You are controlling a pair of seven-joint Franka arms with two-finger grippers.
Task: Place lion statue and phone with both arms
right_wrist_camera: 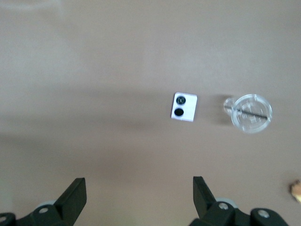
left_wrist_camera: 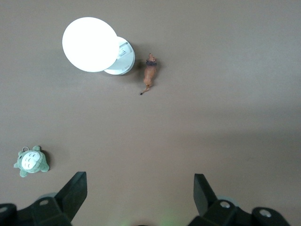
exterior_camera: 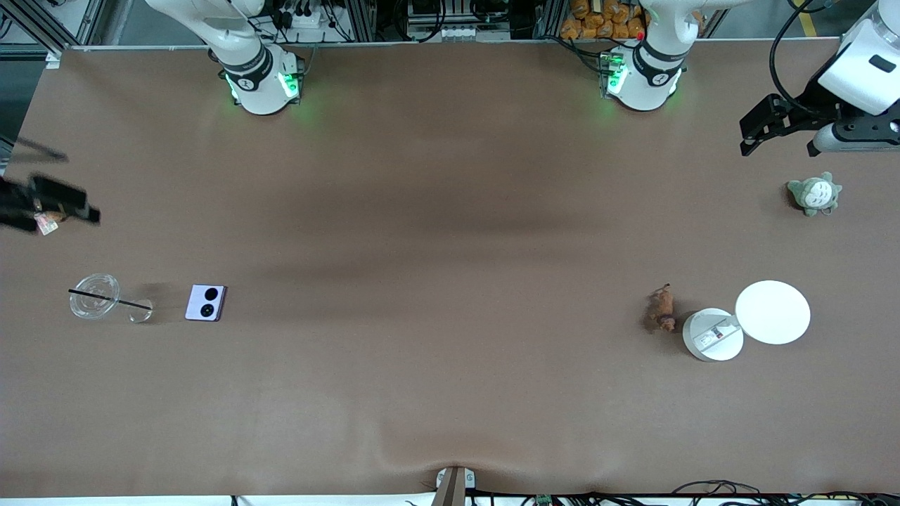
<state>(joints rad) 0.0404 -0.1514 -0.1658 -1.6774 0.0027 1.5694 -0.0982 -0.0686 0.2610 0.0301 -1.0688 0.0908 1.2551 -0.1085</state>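
Note:
The lion statue, a tiny reddish-brown figurine, lies on the brown table toward the left arm's end, beside two white discs. It also shows in the left wrist view. The pale lavender phone lies flat toward the right arm's end, its two black circles facing up. It also shows in the right wrist view. My left gripper is open and empty, up over the table near a grey-green plush; its jaws frame bare table. My right gripper is open and empty over the table's edge at the right arm's end.
Two white round discs overlap next to the lion. A grey-green plush sits farther from the camera. A clear cup with a black straw lies beside the phone. A brown thing with a tag shows under my right gripper.

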